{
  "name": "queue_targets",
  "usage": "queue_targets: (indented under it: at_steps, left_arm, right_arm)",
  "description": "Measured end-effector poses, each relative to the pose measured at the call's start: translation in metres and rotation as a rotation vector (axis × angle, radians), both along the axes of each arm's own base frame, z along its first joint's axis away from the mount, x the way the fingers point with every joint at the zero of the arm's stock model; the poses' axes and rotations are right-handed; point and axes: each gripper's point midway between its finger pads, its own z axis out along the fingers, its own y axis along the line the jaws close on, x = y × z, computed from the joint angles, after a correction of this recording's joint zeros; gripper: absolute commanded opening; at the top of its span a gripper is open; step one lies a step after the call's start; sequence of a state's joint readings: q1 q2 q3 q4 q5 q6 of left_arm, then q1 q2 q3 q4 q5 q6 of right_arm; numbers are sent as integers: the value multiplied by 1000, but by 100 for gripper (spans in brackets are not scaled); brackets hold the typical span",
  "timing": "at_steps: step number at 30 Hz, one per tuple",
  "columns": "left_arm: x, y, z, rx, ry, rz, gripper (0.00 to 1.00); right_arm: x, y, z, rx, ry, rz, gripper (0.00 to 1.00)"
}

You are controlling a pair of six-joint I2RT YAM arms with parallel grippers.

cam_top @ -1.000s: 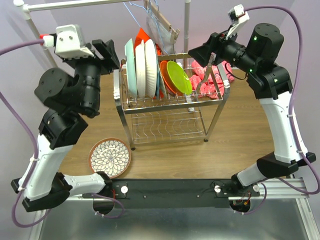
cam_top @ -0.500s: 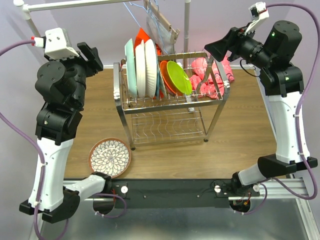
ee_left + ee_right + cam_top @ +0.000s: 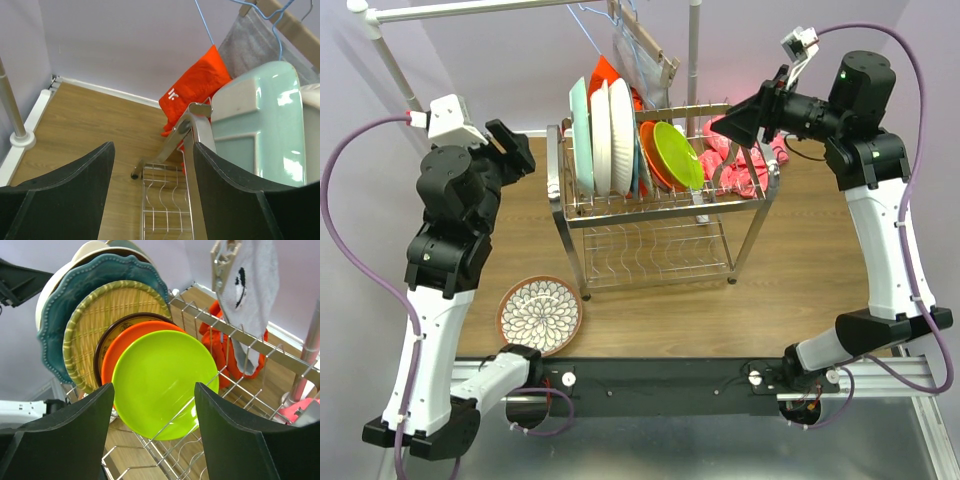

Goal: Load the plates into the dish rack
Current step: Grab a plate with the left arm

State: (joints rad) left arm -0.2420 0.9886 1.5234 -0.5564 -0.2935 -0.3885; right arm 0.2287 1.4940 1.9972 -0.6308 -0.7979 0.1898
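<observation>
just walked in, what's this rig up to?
Two arms are loading plates into a two-tier chrome wire dish rack. A row already stands upright in the top shelf's slots, from a mint plate on the left to a lime green plate on the right. One white-and-brown floral plate lies flat on the wooden table, not yet loaded. The left gripper and right gripper are both open and empty, raised on either side of the rack.
</observation>
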Motion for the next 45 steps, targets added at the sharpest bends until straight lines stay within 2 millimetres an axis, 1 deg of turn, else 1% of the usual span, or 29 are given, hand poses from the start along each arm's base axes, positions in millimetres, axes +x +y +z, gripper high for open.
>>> queue_targets:
  at_steps: [3, 8, 10, 14, 17, 19, 26, 32, 38, 45]
  left_arm:
    - [-3, 0, -10, -20, 20, -1, 73]
    - [-9, 2, -19, -53, 29, 6, 74]
    - [-10, 3, -25, -67, 40, 11, 74]
    - [-6, 2, -48, -87, 89, 17, 74]
    - [-4, 2, -61, -93, 118, 21, 74]
    - [-3, 3, -66, -104, 131, 28, 74]
    - [-6, 5, -77, -149, 151, 43, 74]
    - [-6, 0, -101, -183, 205, 34, 74]
    - [-6, -4, -114, -226, 241, 28, 74]
    - [-8, -6, -146, -305, 333, 58, 73]
  right_arm:
    - [-5, 8, 1, -14, -25, 32, 73]
    - [-12, 19, -1, -32, -45, 71, 75]
    - [-11, 19, -2, -40, -54, 72, 75]
    - [-9, 18, -4, -55, -72, 74, 75]
    - [-9, 18, -3, -59, -81, 75, 74]
    - [-9, 18, -3, -59, -82, 76, 74]
    - [-8, 18, -3, -64, -88, 76, 75]
    - [-8, 17, -3, -68, -95, 77, 75]
    - [-8, 17, -3, -68, -95, 77, 75]
    - [-7, 17, -4, -72, -101, 71, 77]
